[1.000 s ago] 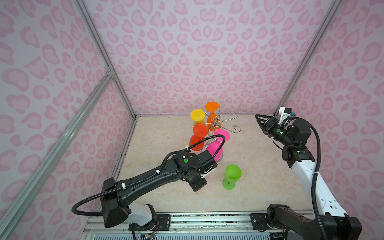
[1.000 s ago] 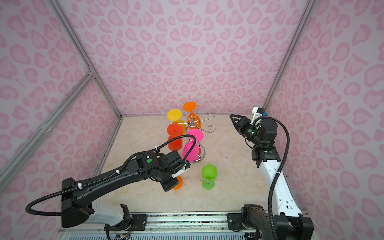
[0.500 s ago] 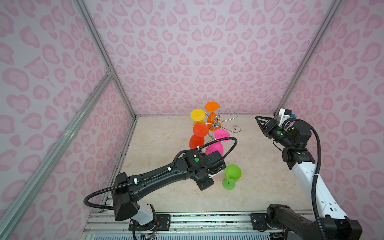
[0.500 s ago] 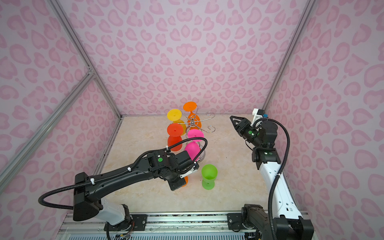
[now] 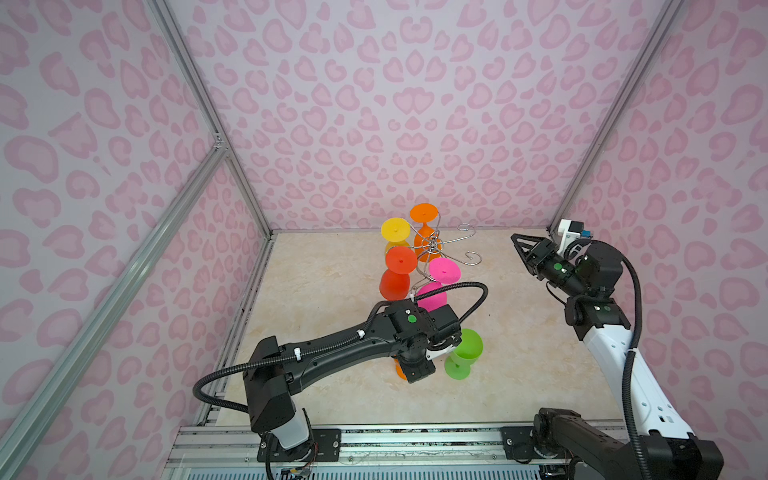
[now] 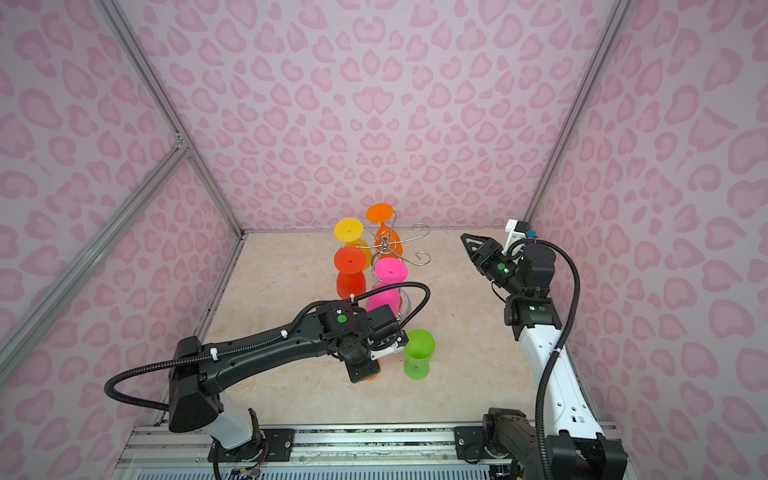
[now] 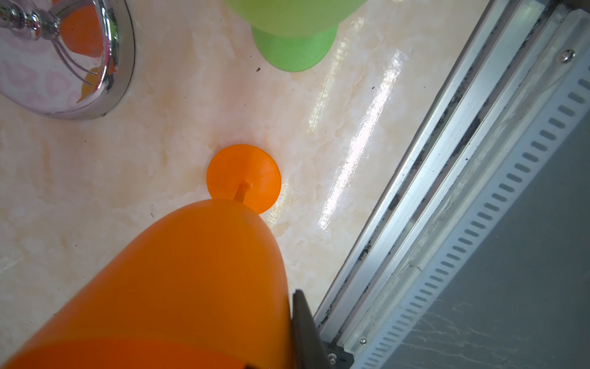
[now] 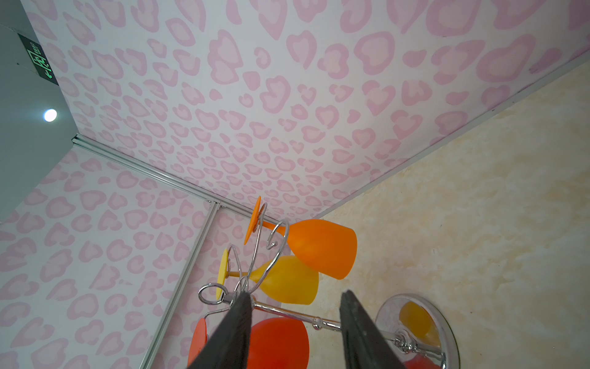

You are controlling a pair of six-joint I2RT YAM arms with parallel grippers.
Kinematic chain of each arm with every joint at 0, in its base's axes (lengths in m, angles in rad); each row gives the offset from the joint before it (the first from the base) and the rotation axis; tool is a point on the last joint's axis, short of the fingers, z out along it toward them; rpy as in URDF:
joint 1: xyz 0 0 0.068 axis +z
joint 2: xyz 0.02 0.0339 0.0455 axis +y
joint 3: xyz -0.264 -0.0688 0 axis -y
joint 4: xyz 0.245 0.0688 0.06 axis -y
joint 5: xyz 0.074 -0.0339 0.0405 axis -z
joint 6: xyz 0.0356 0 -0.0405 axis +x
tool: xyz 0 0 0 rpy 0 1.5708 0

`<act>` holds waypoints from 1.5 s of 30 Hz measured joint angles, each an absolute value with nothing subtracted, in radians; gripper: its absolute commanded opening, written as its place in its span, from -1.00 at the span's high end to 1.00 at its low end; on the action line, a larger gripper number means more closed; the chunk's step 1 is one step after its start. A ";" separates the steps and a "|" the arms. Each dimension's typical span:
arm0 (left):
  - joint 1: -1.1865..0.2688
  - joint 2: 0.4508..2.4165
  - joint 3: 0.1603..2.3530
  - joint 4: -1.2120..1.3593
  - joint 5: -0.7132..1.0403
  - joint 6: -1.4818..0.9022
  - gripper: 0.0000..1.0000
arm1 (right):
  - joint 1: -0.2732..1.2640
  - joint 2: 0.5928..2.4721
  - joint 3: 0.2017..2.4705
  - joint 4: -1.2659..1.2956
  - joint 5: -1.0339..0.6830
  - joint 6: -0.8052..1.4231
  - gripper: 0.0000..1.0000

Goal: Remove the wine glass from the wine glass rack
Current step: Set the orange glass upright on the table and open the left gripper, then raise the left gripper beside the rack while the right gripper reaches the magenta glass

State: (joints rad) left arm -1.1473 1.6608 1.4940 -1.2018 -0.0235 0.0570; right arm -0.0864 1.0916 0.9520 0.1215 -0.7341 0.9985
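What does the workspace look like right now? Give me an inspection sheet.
Surface: marble-look table, glossy, few dark specks.
Job's things: wine glass rack upright; yellow glass, hanging orange glass, red glass, pink glass hang on it; green glass upright on the table; loose orange glass, foot on the table.
Clutter: nothing seen.
Grippers: left gripper, one finger against the loose orange glass, grip unclear; right gripper open, empty, in the air.
Cables: left arm's cable loops beside the pink glass.
Surroundings: pink patterned walls; metal rail in front.

Pink heart-print walls [image 5: 415, 104] box in a cream marbled tabletop [image 5: 311, 282] — aluminium rail [image 5: 415, 442] along its front, green exit sign [image 8: 39, 60] beyond.
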 measured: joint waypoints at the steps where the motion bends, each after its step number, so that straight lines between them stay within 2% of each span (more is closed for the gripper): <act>1: -1.147 1.665 1.494 -1.204 -0.023 0.060 0.65 | -0.087 1.092 0.952 0.121 -0.735 0.999 0.08; 6: -1.147 1.681 1.496 -1.209 -0.022 0.065 0.46 | -0.090 1.093 0.952 0.122 -0.738 0.999 0.09; 9: -1.147 1.684 1.510 -1.214 -0.023 0.072 0.29 | -0.091 1.094 0.952 0.122 -0.739 0.999 0.08; 10: -1.147 1.684 1.517 -1.217 -0.023 0.072 0.17 | -0.092 1.094 0.952 0.122 -0.741 0.999 0.08; 16: -1.147 1.672 1.587 -1.235 -0.065 0.071 -0.15 | -0.092 1.095 0.952 0.123 -0.741 0.999 0.09; 27: -1.147 1.441 1.656 -1.171 -0.202 0.039 -0.19 | -0.092 1.053 0.955 0.109 -0.749 0.994 0.08; 32: -1.127 1.267 1.617 -1.027 -0.256 -0.002 -0.34 | -0.072 0.999 0.987 0.027 -0.752 0.965 0.08; 35: -1.069 1.154 1.546 -0.907 -0.268 -0.034 -0.39 | -0.035 0.961 1.019 -0.050 -0.752 0.926 0.07; 39: -0.878 1.016 1.444 -0.736 -0.231 -0.119 -0.51 | 0.054 0.917 1.039 -0.157 -0.736 0.880 0.06; 45: -0.682 0.950 1.333 -0.547 -0.136 -0.238 -0.50 | 0.157 0.880 1.032 -0.250 -0.690 0.855 0.06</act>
